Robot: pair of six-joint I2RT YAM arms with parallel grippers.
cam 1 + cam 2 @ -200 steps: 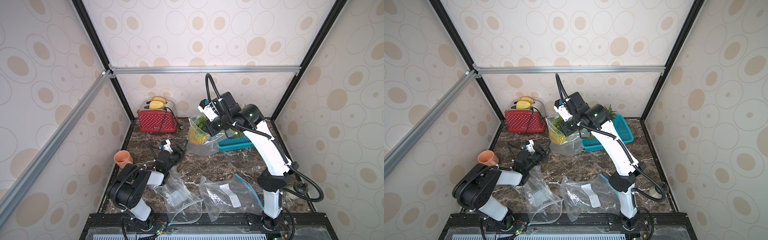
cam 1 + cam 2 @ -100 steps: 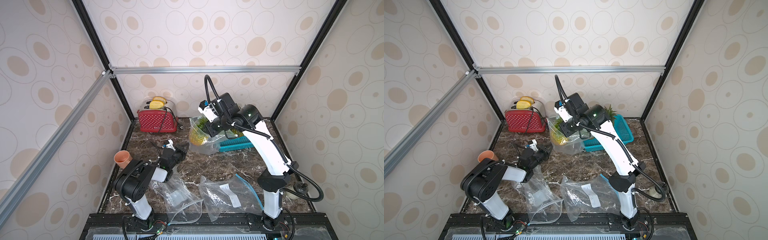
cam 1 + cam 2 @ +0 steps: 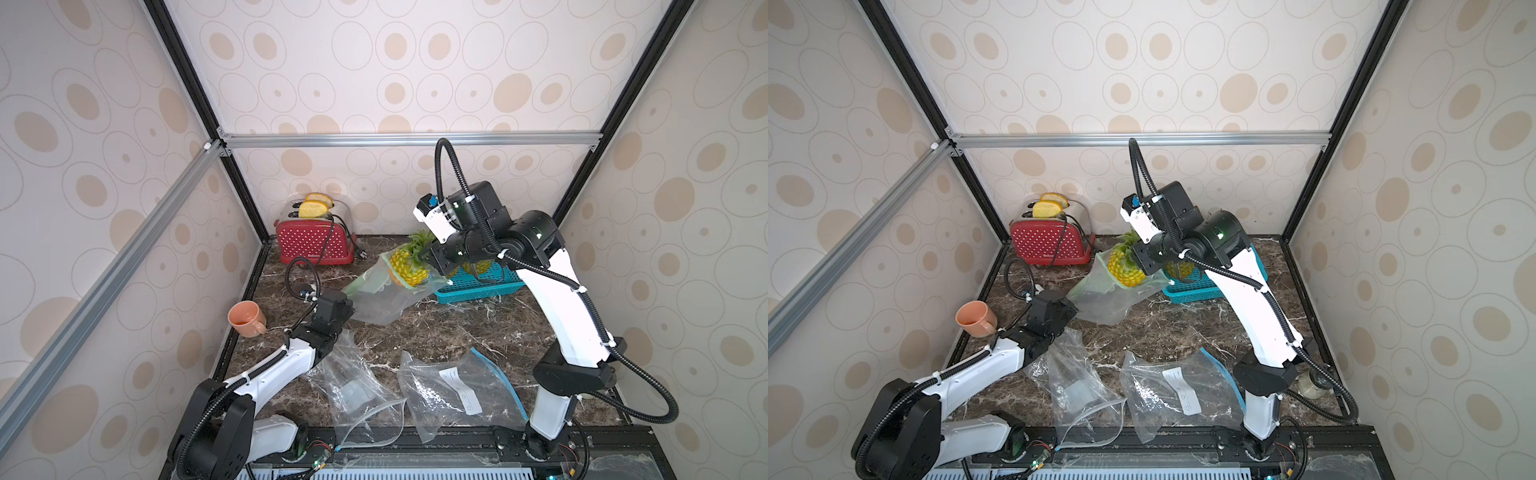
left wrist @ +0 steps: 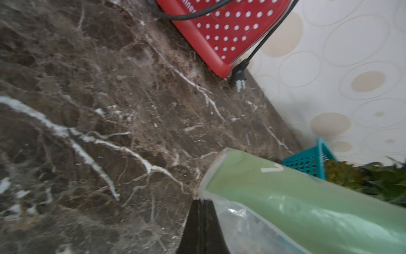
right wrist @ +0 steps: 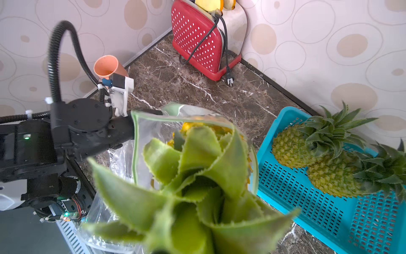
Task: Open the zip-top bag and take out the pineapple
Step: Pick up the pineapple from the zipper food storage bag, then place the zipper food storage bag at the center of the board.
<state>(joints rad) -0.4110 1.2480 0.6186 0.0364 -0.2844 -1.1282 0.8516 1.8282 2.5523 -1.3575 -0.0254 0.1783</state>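
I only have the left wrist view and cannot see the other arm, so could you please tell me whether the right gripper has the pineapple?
Observer: Yes, the right gripper grips the pineapple by its crown.
Operator: Is it out of the bag yet?
Observer: Not quite. In a top view its lower part sits inside the bag's open mouth.
Operator: Is the basket free?
Observer: No, the right wrist view shows the basket holding two other pineapples.
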